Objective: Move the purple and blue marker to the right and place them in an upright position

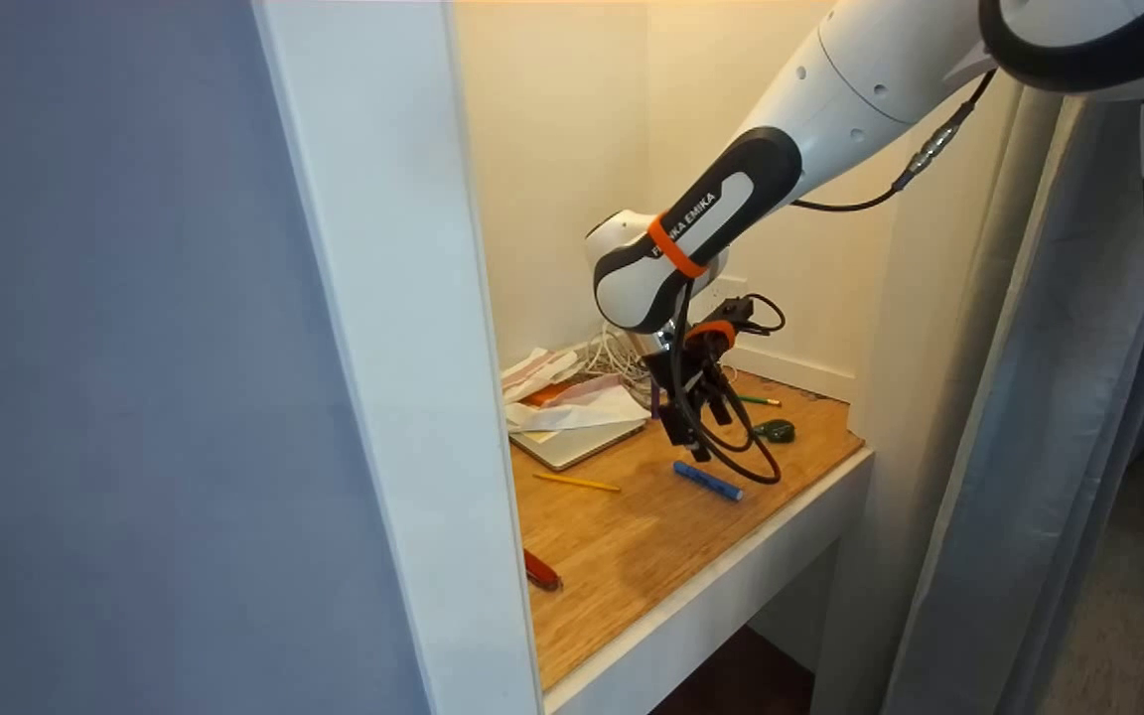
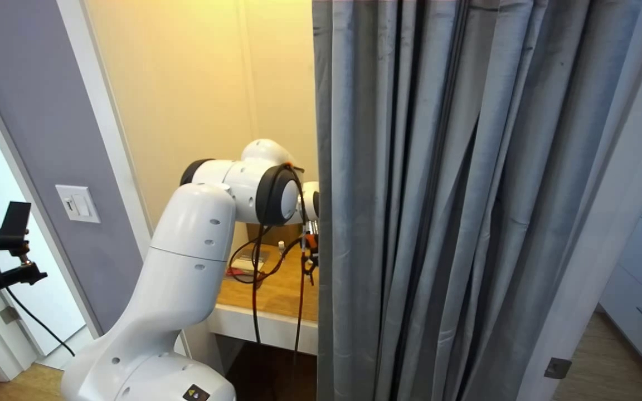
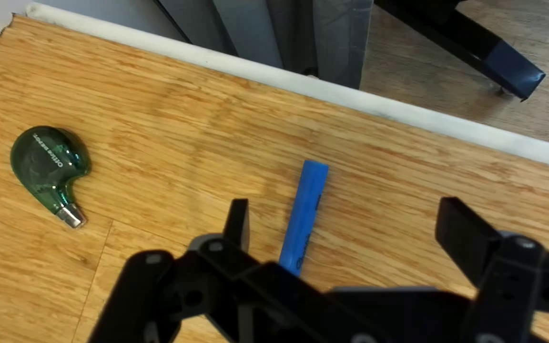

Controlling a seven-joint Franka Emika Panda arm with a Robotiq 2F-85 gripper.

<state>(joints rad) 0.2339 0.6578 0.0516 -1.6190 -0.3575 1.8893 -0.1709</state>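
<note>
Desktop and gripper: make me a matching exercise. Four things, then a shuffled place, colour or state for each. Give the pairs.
Things:
1 blue marker
2 correction tape dispenser
3 yellow pencil
4 gripper

Descriptions:
A green, printed "Office Depot"
B open, holding nothing
C left of the blue marker in an exterior view
D appears between the spread jaws in the wrist view

Pairs: 1-D, 2-A, 3-C, 4-B
</note>
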